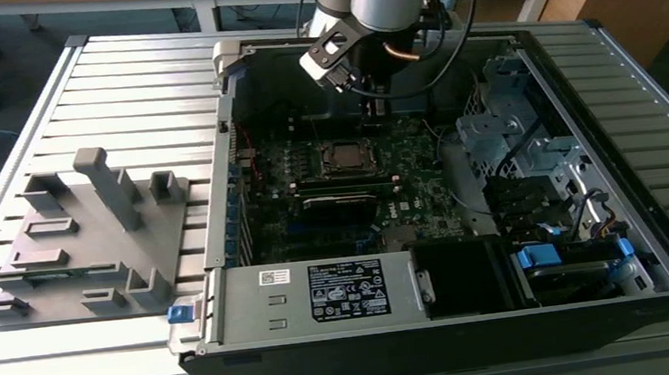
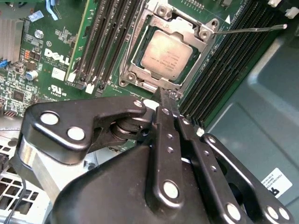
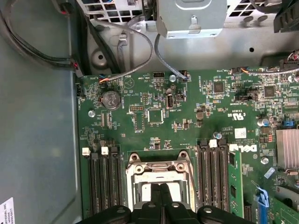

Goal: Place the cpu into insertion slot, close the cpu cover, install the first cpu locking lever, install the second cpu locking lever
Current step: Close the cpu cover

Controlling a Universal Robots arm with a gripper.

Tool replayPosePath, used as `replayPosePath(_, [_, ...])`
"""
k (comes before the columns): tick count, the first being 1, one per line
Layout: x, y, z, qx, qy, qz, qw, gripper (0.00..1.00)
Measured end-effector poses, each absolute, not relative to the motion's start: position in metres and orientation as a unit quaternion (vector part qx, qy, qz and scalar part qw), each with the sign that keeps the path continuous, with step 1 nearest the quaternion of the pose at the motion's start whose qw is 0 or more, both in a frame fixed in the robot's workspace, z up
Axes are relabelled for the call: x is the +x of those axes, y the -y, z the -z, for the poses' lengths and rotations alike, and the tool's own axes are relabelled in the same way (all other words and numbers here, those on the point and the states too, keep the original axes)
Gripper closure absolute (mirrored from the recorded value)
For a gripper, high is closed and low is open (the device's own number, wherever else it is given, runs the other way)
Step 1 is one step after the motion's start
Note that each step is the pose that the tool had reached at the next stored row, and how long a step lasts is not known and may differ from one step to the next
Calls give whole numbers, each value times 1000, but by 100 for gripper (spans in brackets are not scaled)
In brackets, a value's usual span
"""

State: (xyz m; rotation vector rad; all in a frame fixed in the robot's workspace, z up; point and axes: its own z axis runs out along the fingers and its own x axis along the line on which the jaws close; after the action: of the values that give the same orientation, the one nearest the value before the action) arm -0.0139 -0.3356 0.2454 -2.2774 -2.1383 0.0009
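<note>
The cpu (image 2: 166, 56) sits flat in the insertion slot (image 2: 125, 80), and the cpu cover (image 2: 187, 22) lies down over its edges, so I judge it seated. One locking lever (image 2: 252, 30) juts free from the slot's corner, unlatched. My gripper (image 2: 164, 97) hovers just beside the slot, jaws pinched narrow and empty, which looks to me like a slim tip for working that rod. In the exterior view it hangs at twelve o'clock of the slot, with a grey fixture (image 1: 84, 237) on the table (image 1: 34, 359) at nine.
</note>
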Motion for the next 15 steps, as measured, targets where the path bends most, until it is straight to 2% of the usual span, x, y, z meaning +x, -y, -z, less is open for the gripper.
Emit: replayPosePath(15, [-14,336,-245,-674,739,-1,8,90])
